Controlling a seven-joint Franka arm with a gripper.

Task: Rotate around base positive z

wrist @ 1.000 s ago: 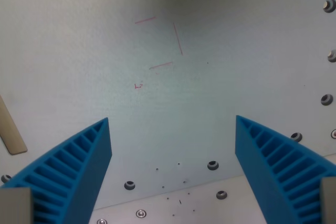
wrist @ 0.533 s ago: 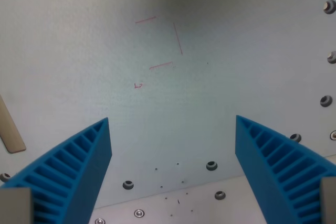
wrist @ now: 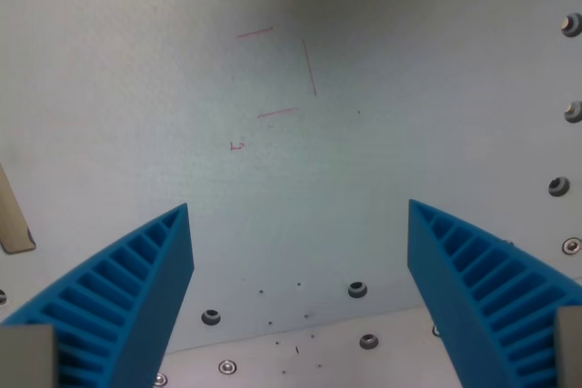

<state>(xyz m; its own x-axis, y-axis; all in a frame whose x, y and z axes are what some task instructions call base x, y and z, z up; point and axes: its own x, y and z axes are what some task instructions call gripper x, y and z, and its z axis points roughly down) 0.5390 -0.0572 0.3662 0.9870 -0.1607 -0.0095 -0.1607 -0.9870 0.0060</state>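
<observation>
My gripper hangs open over a pale grey metal plate, with nothing between its two blue ribbed fingers. The other finger stands at the wrist view's right. Thin red pen lines forming part of a square are drawn on the plate ahead of the fingertips, with a small red mark below them. No loose object lies in reach of the fingers.
Screw heads dot the plate's lower edge and run up the wrist view's right side. A beige strip pokes in at the left edge. A lighter surface shows below the plate.
The whole scene has shifted slightly: screws along the bottom and right slid left and down, the beige strip moved toward the left edge. The camera has turned a little; the fingers keep the same gap.
</observation>
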